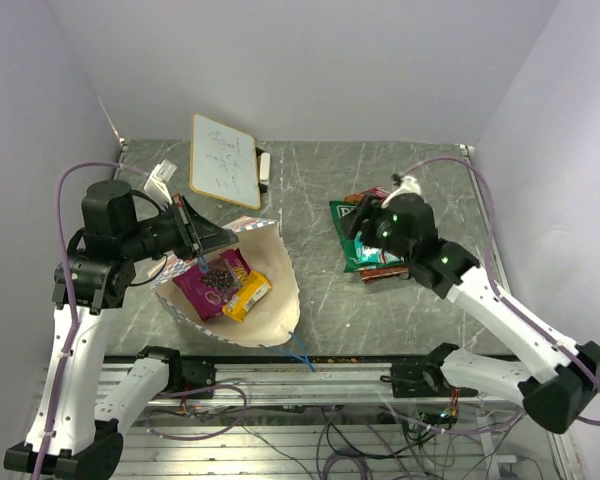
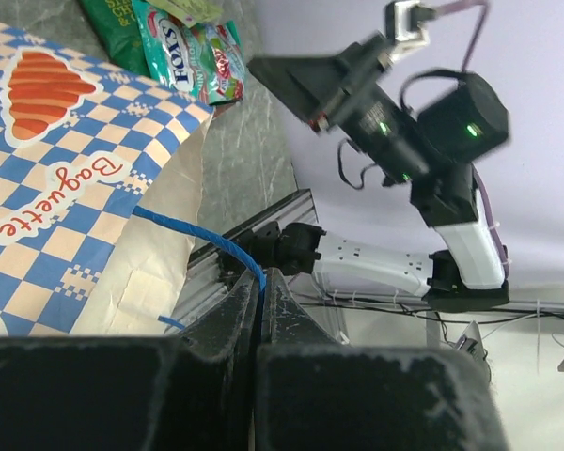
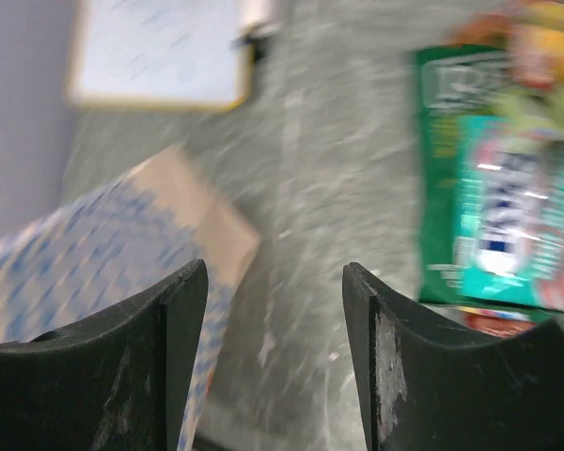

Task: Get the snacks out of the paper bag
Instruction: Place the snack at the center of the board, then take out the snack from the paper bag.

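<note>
Counting one glossy magenta packet (image 1: 212, 283), one yellow packet (image 1: 248, 296) inside checkered paper bag (image 1: 277, 258); left gripper (image 2: 260, 296) pinches blue cord (image 2: 202, 235), right gripper (image 3: 274, 274) parted, empty.

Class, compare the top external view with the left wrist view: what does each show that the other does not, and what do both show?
Only the top external view: the magenta packet and the yellow packet lying inside the paper bag, and the white board.
Only the left wrist view: the word Baguette printed on the bag's outside, and the left gripper shut on the blue cord handle.
Both: the bag, the green packet outside it, and the right arm.
</note>
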Motion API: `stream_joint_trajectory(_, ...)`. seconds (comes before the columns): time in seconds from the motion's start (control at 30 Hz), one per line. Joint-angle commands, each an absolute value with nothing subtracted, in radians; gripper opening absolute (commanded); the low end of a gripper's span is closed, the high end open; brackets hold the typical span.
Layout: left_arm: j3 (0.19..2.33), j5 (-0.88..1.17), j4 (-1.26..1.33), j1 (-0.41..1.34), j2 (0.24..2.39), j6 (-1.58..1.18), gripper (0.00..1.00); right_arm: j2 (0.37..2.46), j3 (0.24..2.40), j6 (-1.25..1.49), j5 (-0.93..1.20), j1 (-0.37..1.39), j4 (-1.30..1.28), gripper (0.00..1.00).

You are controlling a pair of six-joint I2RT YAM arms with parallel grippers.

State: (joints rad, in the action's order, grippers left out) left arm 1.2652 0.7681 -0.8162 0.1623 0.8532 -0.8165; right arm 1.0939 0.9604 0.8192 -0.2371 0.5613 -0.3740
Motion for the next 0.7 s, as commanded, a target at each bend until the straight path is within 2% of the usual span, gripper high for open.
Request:
stream_joint_trajectory(0.0,1.241,0.829,-0.784,0.17,0.841,-0.835,0.07,1.022,1.025,0.381,-0.004,0.78,-0.263,0.59)
stream_joint_trajectory(0.13,1.248,0.825,-0.812,0.17,0.85,-0.816,0.07,1.029,1.038,0.146,0.114,0.985,-0.195,0.59)
stream_joint_trajectory(0.27,1.262,0.812,-0.824,0.17,0.858,-0.816,0.07,1.094,1.041,-0.277,0.201,1.181,-0.156,0.59)
stream_joint_trajectory(0.47,1.297,0.77,-0.887,0.171,0.861,-0.802,0.07,1.304,1.149,-0.726,0.312,1.217,-0.218,0.61)
stream_joint_trajectory(0.67,1.302,0.745,-0.911,0.17,0.847,-0.819,0.07,1.538,1.306,-1.045,0.311,1.214,-0.383,0.61)
